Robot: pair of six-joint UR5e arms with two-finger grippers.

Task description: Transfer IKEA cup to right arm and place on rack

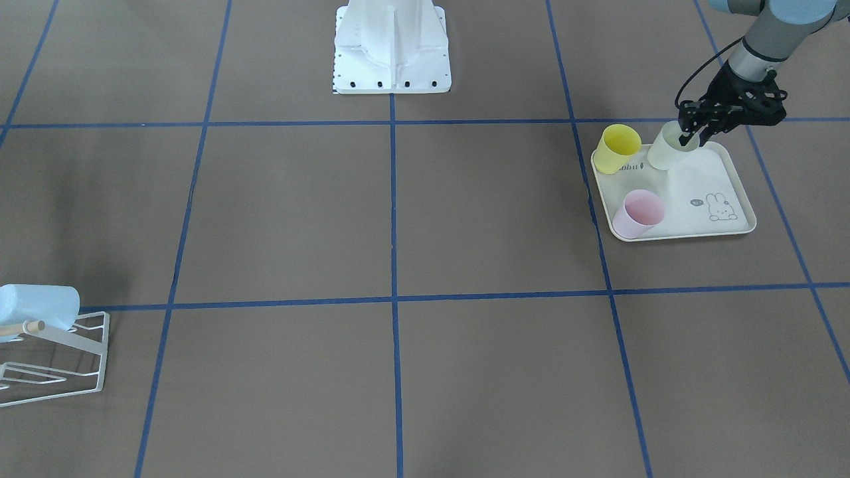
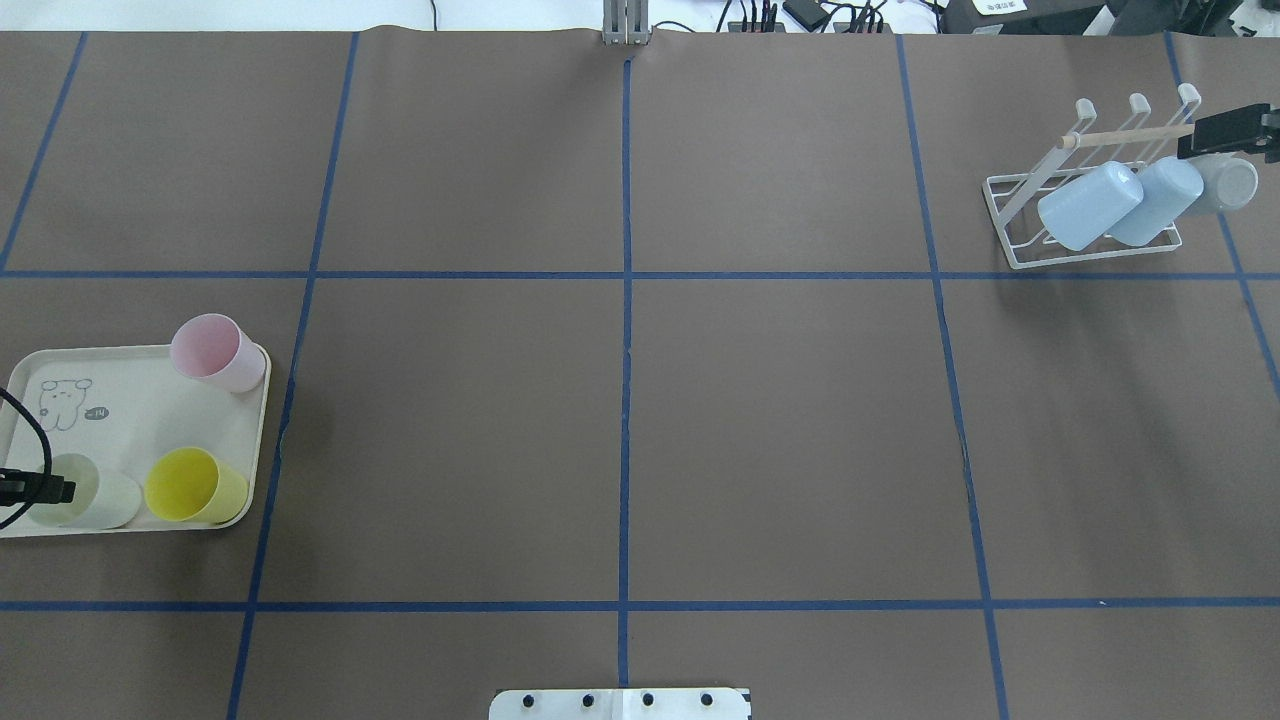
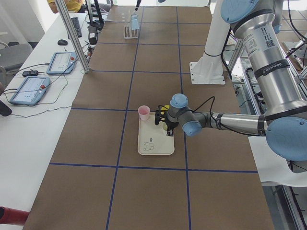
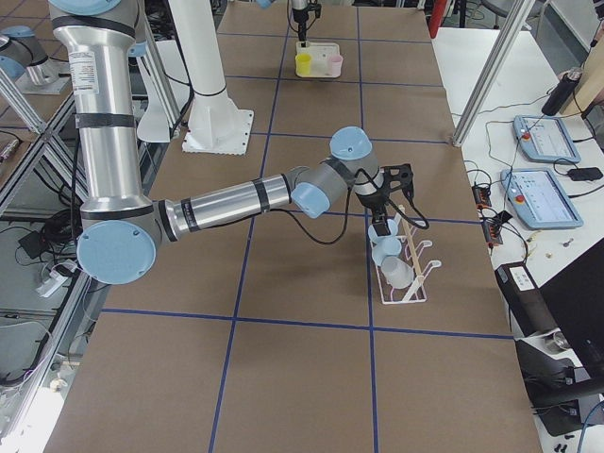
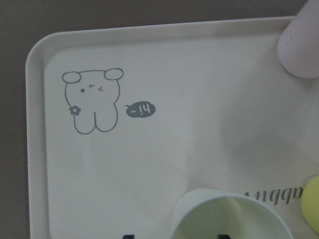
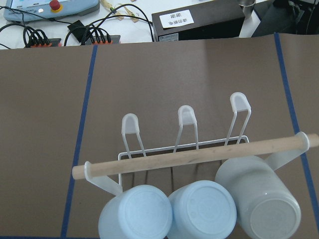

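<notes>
**Left gripper (image 1: pixel 690 135) parted at IKEA cup (image 1: pixel 666 154)**

One finger was set inside, one outside the smooth, tapered pale-green cup, upright on the cream tray (image 1: pixel 727 174). The right gripper (image 2: pixel 1232 131), fully open, was held over the white wire rack (image 2: pixel 1008 212).

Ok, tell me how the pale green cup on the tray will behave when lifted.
The pale green cup looks like thin stiff plastic, so probably light and rigid. It stands upright and tapers; a pinch on one wall by the left gripper may tilt it. Its smooth wall might slip.
</notes>
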